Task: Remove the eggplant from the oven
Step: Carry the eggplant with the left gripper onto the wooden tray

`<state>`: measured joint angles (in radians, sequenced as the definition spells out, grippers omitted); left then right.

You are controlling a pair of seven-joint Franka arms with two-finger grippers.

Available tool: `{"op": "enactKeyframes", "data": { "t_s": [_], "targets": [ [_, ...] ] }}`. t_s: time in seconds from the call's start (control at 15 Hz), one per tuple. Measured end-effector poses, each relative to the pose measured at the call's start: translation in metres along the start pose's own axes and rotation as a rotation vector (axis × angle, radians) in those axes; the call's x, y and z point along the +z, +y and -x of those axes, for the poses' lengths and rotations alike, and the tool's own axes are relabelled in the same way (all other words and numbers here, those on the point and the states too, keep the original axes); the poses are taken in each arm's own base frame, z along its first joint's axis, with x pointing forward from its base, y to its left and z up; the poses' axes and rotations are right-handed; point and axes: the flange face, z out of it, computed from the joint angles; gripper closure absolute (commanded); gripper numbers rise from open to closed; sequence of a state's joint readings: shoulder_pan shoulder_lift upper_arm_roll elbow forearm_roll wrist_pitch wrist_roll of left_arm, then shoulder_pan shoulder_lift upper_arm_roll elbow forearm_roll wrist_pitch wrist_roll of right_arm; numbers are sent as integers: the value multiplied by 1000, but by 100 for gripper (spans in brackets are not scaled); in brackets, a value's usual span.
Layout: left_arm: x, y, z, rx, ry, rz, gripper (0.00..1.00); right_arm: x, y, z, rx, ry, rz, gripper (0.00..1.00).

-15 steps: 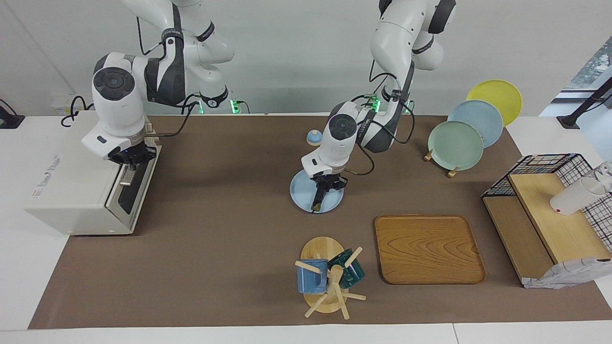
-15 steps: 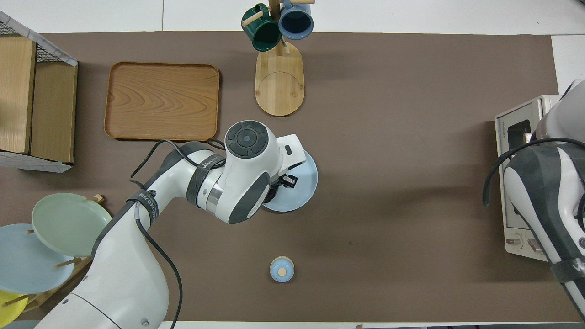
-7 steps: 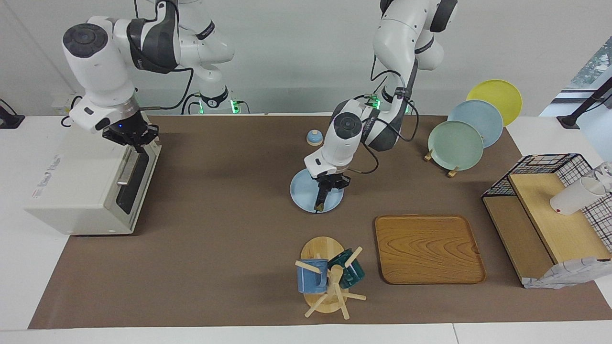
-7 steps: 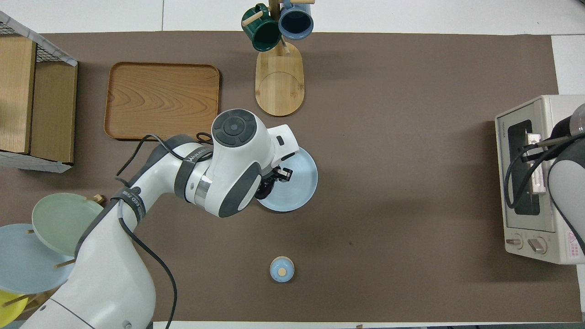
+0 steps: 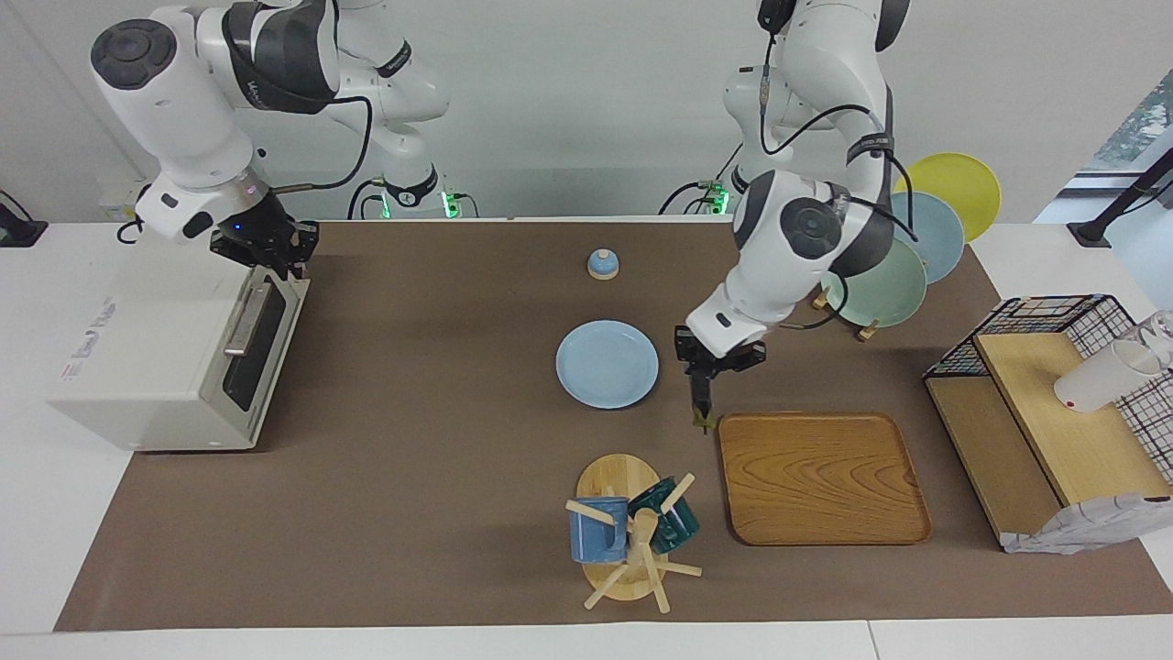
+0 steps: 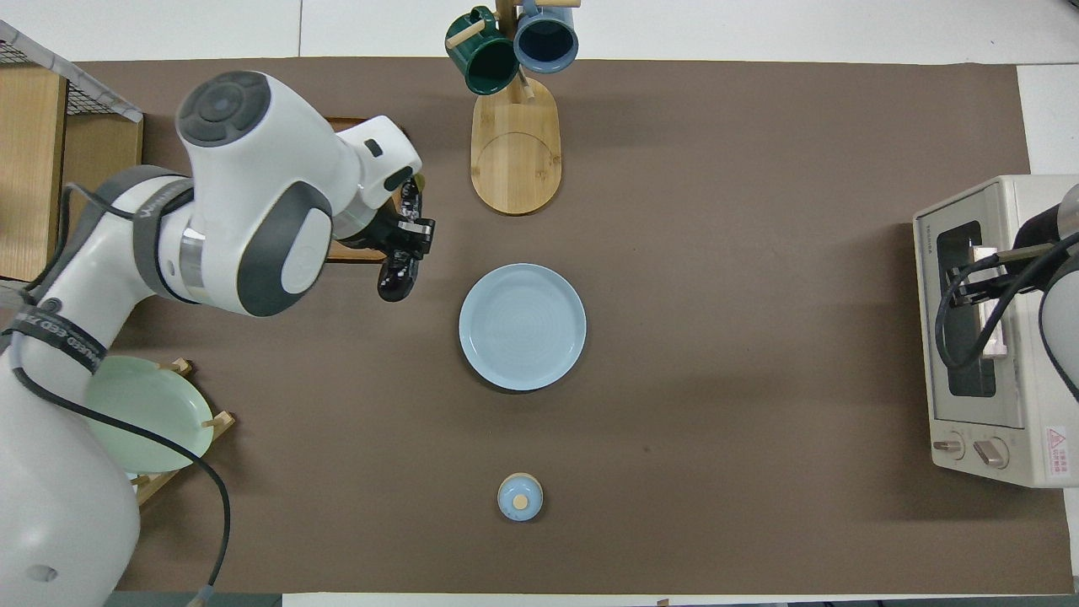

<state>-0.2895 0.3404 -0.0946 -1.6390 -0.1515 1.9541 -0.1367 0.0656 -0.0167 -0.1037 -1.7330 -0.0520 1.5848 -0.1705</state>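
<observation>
Clamped on the top end of the eggplant [image 5: 701,401], my left claw [image 5: 707,368] holds it hanging upright in the air, its dark body over the mat between the blue plate [image 5: 607,364] and the wooden tray [image 5: 822,477]. So the eggplant is already out of the oven [image 5: 174,348], well apart from it, and I judge only the putting down is left. Over the top edge of the closed oven door my right claw [image 5: 266,252] waits; whether its fingers are open I cannot tell.
</observation>
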Motion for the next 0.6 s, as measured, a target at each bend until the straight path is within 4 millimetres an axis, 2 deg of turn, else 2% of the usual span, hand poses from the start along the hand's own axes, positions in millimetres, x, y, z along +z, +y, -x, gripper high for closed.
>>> {"op": "enactKeyframes", "data": {
  "t_s": [0.13,0.33,0.47,0.6],
  "targets": [
    [-4,-47,-10,-72,9,4,100,0,1,0,3,1,-1,0],
    [-14,-101,-30,-142,42,-3,100,-5,1,0,5,10,0,0],
    [-9,-136,-43,-174,58,-34,100,-6,1,0,5,14,0,0],
    [7,-163,-55,-205,71,-33,100,-5,1,-1,5,11,0,0]
  ]
}}
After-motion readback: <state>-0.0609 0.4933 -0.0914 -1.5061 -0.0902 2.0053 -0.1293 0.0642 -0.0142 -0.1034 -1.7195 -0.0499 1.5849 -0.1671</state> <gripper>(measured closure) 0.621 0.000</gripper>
